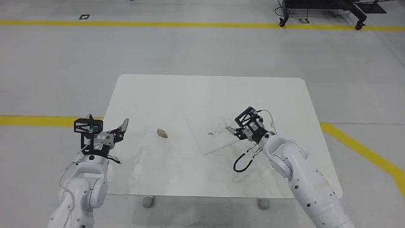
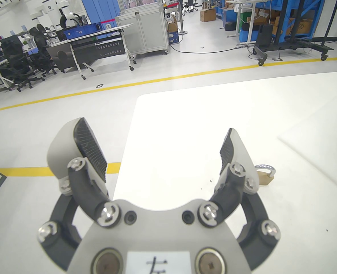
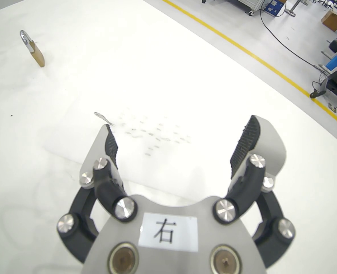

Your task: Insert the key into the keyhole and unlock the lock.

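Two white labels, each bearing a single dark character, are fixed to the wrist plates: one label (image 2: 157, 263) below the left gripper (image 2: 157, 132) and one (image 3: 168, 232) below the right gripper (image 3: 180, 126). No other writing on the task's things is legible.

From above, the white table (image 1: 190, 95) carries the lock (image 1: 162, 133) left of centre and the key (image 1: 212, 133) near the middle, with the left gripper (image 1: 120, 133) at the table's left edge and the right gripper (image 1: 234, 125) just right of the key.

The left wrist view adds detail. The brass lock (image 2: 265, 175), with its silver shackle, is partly hidden behind one finger (image 2: 237, 155).

The right wrist view takes in both things. The key (image 3: 102, 117) lies just beyond one fingertip (image 3: 108, 135), and the lock (image 3: 35, 52) lies well apart from it. Dark scuff marks (image 3: 157, 135) dot the table between the fingers.

Both pincers stand wide apart with their ribbed pads bare, holding and touching nothing.
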Action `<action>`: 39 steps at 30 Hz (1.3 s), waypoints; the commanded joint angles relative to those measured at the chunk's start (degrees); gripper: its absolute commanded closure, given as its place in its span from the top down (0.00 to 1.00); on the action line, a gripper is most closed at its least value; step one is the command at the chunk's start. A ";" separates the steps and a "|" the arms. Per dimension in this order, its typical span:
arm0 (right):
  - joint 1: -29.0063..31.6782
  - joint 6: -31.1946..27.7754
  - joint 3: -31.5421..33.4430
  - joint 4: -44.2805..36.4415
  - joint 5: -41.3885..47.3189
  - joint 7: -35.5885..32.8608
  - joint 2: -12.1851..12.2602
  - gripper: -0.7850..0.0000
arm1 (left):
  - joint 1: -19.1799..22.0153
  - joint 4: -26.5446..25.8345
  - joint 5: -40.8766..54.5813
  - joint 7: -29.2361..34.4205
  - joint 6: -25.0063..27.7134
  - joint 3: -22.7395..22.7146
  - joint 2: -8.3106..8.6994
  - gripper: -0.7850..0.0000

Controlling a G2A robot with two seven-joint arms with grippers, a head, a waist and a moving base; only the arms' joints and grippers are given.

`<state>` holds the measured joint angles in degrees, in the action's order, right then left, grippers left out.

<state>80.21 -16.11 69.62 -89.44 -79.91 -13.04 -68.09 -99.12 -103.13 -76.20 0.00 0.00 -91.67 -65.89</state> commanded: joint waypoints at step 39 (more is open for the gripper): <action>-31.68 -34.27 -24.36 34.87 -2.06 0.95 -6.37 0.08 | 0.00 0.00 0.00 0.00 0.00 0.00 0.00 1.00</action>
<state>48.67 -50.28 45.51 -54.66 -82.06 -12.10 -74.36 -99.12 -103.13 -76.20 0.00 0.00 -91.67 -65.89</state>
